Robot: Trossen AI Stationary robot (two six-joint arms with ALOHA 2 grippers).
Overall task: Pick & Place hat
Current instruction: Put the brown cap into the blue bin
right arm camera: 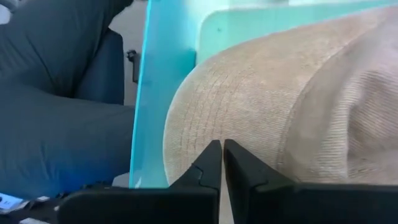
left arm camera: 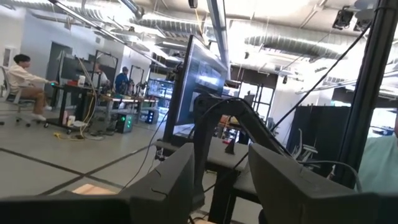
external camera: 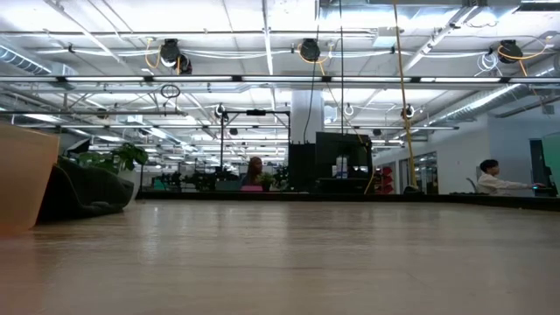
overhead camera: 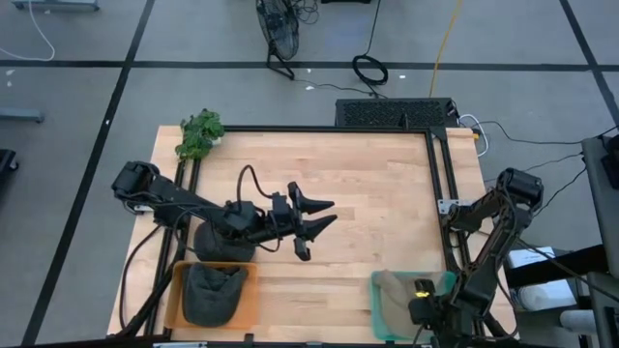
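Observation:
In the high view a dark hat lies in an orange tray at the table's near left. A second dark hat sits on the table just behind the tray, under the left arm. A beige hat lies in a teal tray at the near right. My left gripper hovers open over the table's middle, holding nothing. My right gripper is shut, and its tips stand at the beige hat's stitched brim. In the low view the orange tray and a dark hat show. My right gripper's shut fingertips stand right at the beige hat's brim inside the teal tray. I cannot tell whether they touch it. The hat rests in the tray.
A green plant stands at the table's far left corner. Black frame rails run along the table's far and right sides. Bare wood lies between the two arms. People sit far off in the room behind.

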